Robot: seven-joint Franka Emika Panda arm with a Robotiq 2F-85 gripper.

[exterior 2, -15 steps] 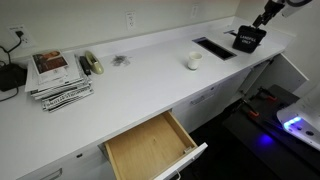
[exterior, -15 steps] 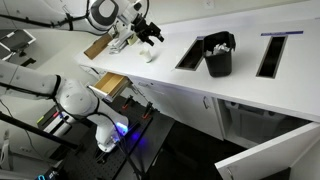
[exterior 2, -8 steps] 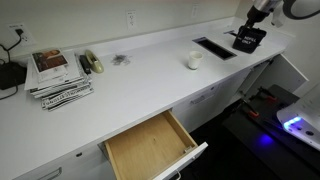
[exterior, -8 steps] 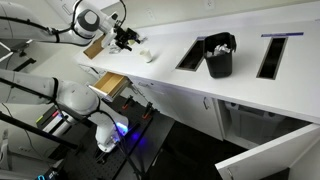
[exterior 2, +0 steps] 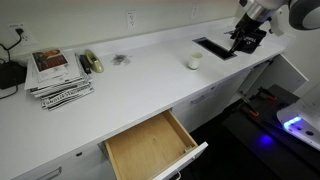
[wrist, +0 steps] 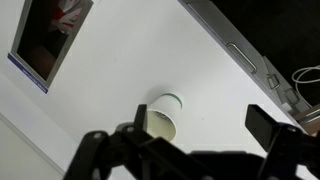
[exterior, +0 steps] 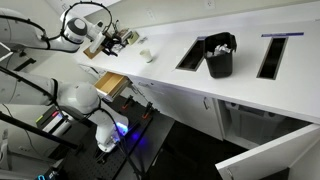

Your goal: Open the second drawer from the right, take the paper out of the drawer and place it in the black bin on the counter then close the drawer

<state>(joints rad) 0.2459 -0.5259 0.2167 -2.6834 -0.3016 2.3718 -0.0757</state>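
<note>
cup [exterior 2: 194,61] upright | magazines [exterior 2: 58,75] stacked | outlet [exterior 2: 131,18] on wall

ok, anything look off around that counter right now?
Two things: the shallow white-fronted drawer with the tan wooden box stands pulled out and looks empty, and a large white cabinet door hangs open below the long white counter. Nothing damaged that I can see.
</note>
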